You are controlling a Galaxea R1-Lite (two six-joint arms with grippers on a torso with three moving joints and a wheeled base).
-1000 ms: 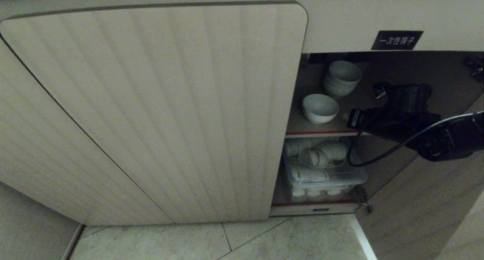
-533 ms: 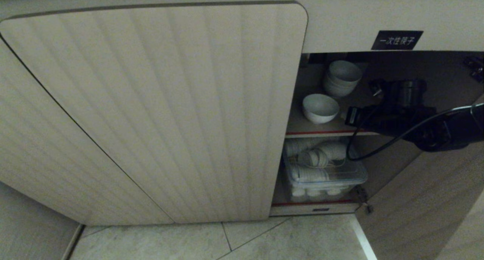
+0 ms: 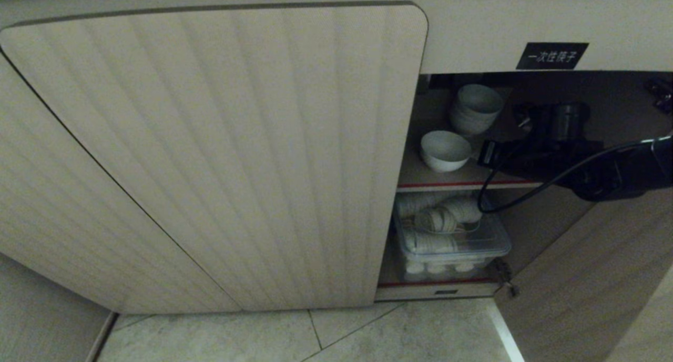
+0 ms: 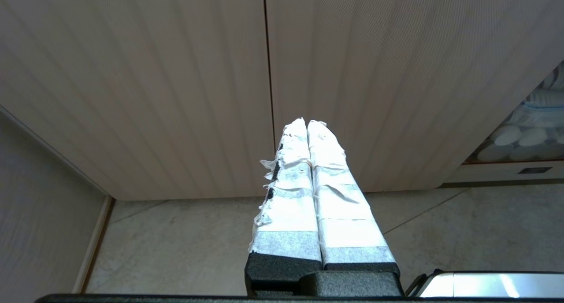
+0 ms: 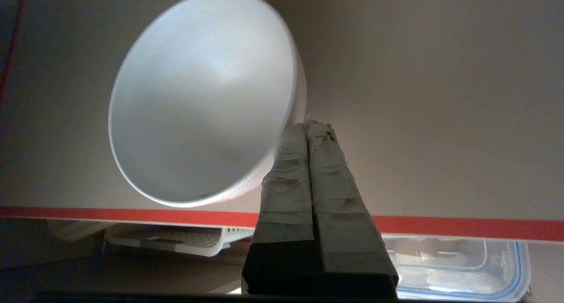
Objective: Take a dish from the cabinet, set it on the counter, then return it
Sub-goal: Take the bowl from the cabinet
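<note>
The dish, a small white bowl, stands alone on the red-edged upper shelf of the open cabinet. My right gripper reaches in from the right, just beside the dish. In the right wrist view its taped fingers are pressed together, and the gripper is shut with its tips at the outer wall of the dish, holding nothing. I cannot tell whether the tips touch the dish. My left gripper is shut and empty, parked low before the closed fluted door. The counter is out of view.
A stack of like white bowls stands behind the dish. A clear plastic box of white dishes fills the lower shelf. The open right door flanks my arm. A black label sits above the opening, and the tiled floor lies below.
My right arm has moved a little and the gripper has edged left toward the dish. The dish and the other bowls have not moved.
</note>
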